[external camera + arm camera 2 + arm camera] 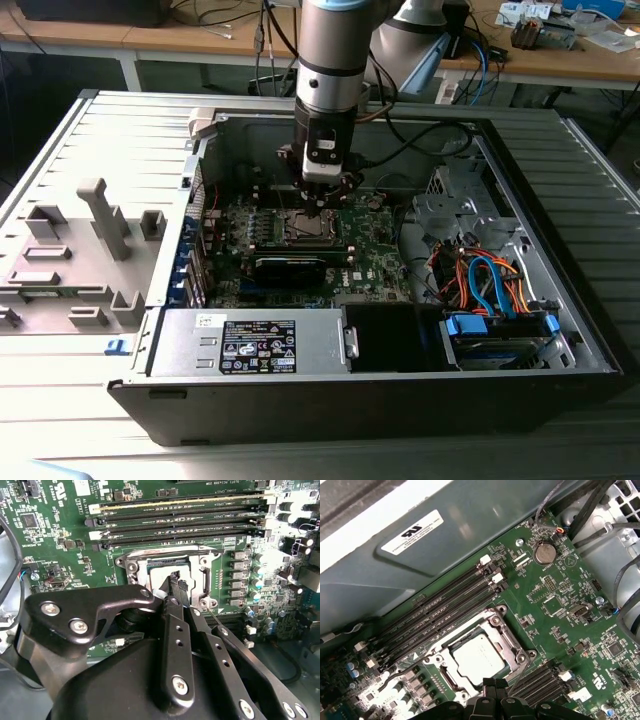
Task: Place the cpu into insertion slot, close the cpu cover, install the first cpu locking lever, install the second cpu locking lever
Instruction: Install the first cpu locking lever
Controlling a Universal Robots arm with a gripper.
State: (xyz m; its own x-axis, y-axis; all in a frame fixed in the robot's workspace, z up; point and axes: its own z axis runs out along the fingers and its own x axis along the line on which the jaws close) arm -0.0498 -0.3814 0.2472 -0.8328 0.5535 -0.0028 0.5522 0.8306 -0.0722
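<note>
Fingers of the black gripper point(176, 587) sit pinched narrow with nothing between them, just above the pale silvery-grey square cpu point(479, 657). That chip lies seated directly beneath the gripper in the silver-rimmed square insertion slot point(502, 630) on the green circuit board point(560, 620), inside the open computer case point(560, 300).

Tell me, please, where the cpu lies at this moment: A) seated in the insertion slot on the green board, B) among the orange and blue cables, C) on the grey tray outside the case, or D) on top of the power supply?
A: in the first wrist view the cpu shows its pale face inside the insertion slot, just ahead of the gripper.
</note>
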